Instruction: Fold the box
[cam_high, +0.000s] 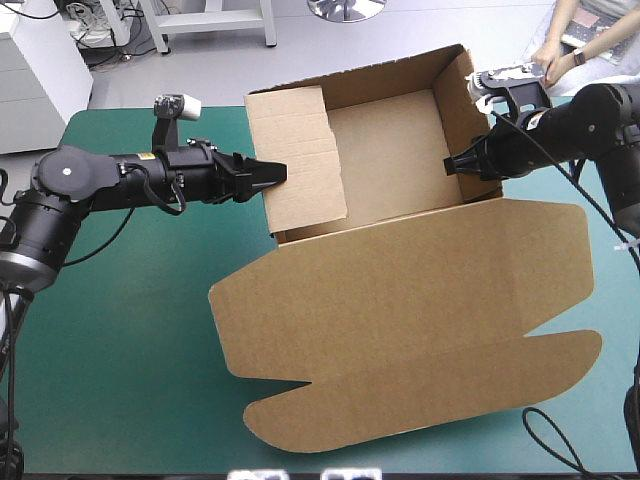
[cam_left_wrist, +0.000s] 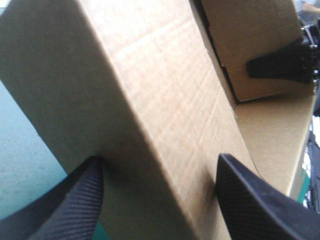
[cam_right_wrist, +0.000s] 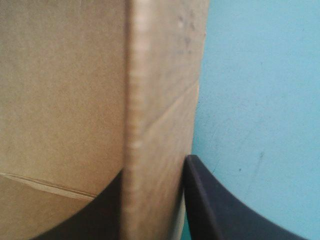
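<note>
Right end effector half behind box

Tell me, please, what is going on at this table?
Two robot arms are folding a brown box on the teal-green table. The left end effector straddles the folded-over left wall, fingers apart. The right end effector pinches the right wall. The walls stand raised, and the lid lies flat toward the near edge.
</note>
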